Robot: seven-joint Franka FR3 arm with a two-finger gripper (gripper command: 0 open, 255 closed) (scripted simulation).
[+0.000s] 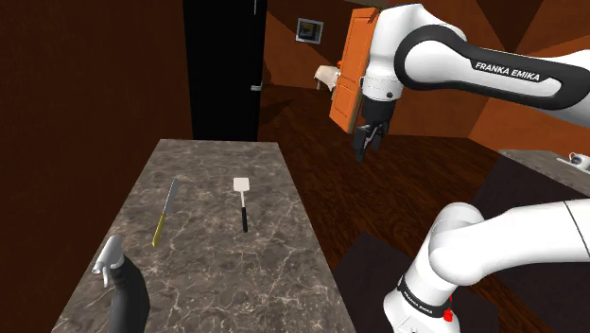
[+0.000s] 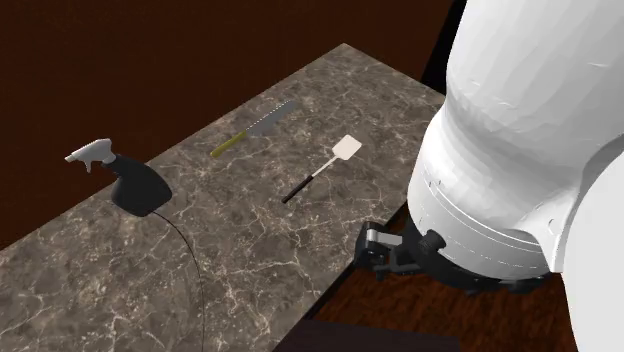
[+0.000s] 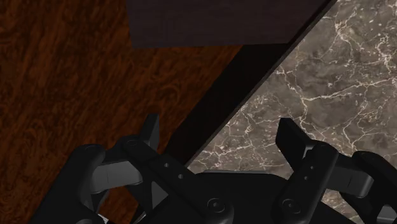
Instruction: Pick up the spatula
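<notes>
i note the gripper [image 1: 369,142] open-fingered, holding nothing, off the counter [image 1: 203,274] edge, spatula [image 1: 242,201] flat at its 8 o'clock in the shoulder view; a low traverse could clip that edge.

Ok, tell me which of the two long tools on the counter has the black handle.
The spatula, the one with the white square blade. The knife beside it has a yellow handle and a grey blade.
</notes>
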